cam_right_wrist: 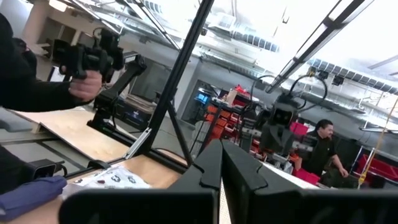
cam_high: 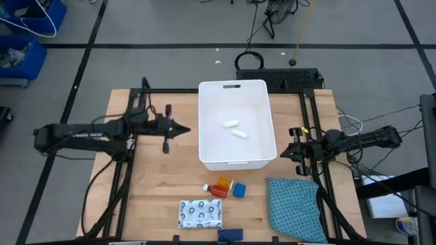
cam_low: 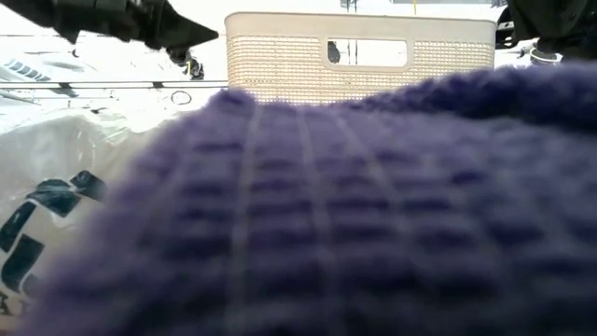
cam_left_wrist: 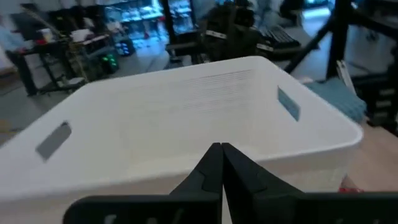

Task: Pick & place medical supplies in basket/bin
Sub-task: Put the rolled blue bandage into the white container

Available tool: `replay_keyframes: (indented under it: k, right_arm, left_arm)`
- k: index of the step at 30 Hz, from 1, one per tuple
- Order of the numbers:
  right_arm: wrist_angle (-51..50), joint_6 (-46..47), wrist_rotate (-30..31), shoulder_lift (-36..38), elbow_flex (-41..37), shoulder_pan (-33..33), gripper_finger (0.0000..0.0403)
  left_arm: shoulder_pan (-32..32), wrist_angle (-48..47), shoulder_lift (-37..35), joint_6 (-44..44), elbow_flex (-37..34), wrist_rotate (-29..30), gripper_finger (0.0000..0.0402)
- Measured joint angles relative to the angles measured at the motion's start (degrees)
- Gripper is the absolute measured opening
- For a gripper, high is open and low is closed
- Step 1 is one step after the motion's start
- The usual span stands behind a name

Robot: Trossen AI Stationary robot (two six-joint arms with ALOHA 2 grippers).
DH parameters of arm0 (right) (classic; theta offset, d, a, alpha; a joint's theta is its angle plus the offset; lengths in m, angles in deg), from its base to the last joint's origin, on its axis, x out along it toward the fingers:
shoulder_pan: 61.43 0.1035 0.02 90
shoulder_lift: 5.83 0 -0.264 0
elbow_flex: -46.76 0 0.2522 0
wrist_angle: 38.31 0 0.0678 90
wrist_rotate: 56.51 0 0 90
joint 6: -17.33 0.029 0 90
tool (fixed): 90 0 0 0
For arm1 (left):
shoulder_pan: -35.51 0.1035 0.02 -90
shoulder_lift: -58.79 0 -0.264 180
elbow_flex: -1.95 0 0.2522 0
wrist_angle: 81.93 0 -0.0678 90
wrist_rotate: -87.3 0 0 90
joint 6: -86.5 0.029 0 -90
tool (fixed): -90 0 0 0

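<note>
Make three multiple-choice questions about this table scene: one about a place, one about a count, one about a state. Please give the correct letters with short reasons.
1. Where is the teal cloth?
A. inside the white tub
B. on the table, near the right arm
C. under the left arm

2. How many small white rolls lie in the white tub?
A. none
B. two
C. five

3. In what state is the left tool?
A. shut and empty
B. wide open
C. shut on an orange bottle

Answers:
1. B: the high view shows the cloth flat on the wood, beside the tub's near right corner.
2. B: two rolls lie on the tub floor.
3. A: the left wrist view shows its fingers pressed together with nothing between.
</note>
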Motion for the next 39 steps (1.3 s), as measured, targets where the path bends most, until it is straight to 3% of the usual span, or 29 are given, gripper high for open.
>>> replay_keyframes:
  k: [6, 11, 20, 32, 39]
  right_arm:
    - [-0.4, 0.0, 0.0, 0.0, 0.0, 0.0, 0.0000]
    - [-0.7, 0.0, 0.1, 0.0, 0.0, 0.0, 0.0000]
    - [-1.3, 0.8, 0.5, 0.0, 0.0, 0.0, 0.0000]
    - [0.8, 1.1, 10.8, -1.5, 0.0, 0.0, 0.0002]
    - [4.4, -0.8, 11.5, -7.6, 4.2, 3.8, 0.0035]
  left_arm:
    - [-1.5, 18.8, -0.3, -2.5, -11.5, 1.5, 0.0004]
    - [-1.6, 25.9, -0.2, -2.5, -15.7, 1.6, 0.0003]
    - [-1.6, 26.2, -0.2, -2.4, -16.9, 0.2, 0.0005]
    - [-1.6, 26.3, -0.2, -2.1, -16.9, -0.3, 0.0015]
    - [-1.6, 26.3, -0.2, -2.2, -16.9, -0.3, 0.0016]
